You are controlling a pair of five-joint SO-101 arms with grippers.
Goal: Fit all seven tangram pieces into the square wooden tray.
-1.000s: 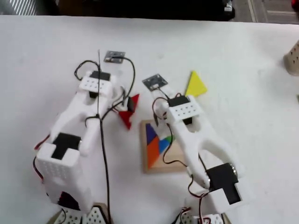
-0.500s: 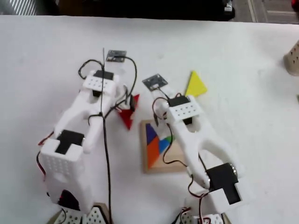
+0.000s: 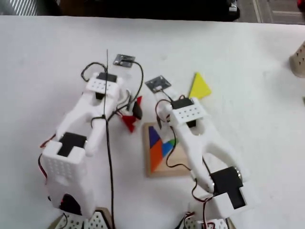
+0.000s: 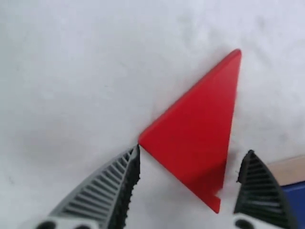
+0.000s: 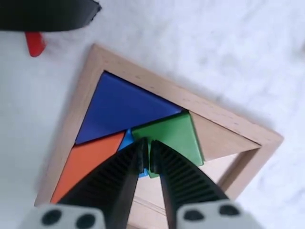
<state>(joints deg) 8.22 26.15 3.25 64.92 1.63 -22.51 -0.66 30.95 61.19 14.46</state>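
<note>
A red triangle point(image 4: 198, 143) lies flat on the white table between the spread fingers of my left gripper point(image 4: 188, 171), which is open; one finger point(image 4: 116, 188) touches a corner of the piece. In the high view the red triangle point(image 3: 128, 121) sits just left of the square wooden tray point(image 3: 180, 167). The tray point(image 5: 228, 121) holds a dark blue triangle point(image 5: 121, 107), an orange piece point(image 5: 88, 160), a green piece point(image 5: 174, 133) and a sliver of light blue. My right gripper point(image 5: 147, 155) hovers shut over the green piece. A yellow triangle point(image 3: 199, 87) lies beyond the tray.
The right part of the tray shows bare wood point(image 5: 214, 138). The left arm's dark finger point(image 5: 47, 12) sits close to the tray's corner. A beige perforated object point(image 3: 299, 59) stands at the table's right edge. Black cables point(image 3: 107, 143) run along the left arm.
My left arm has shifted right toward the tray, with its gripper coming in around the red triangle. The right arm and the tray pieces have stayed put.
</note>
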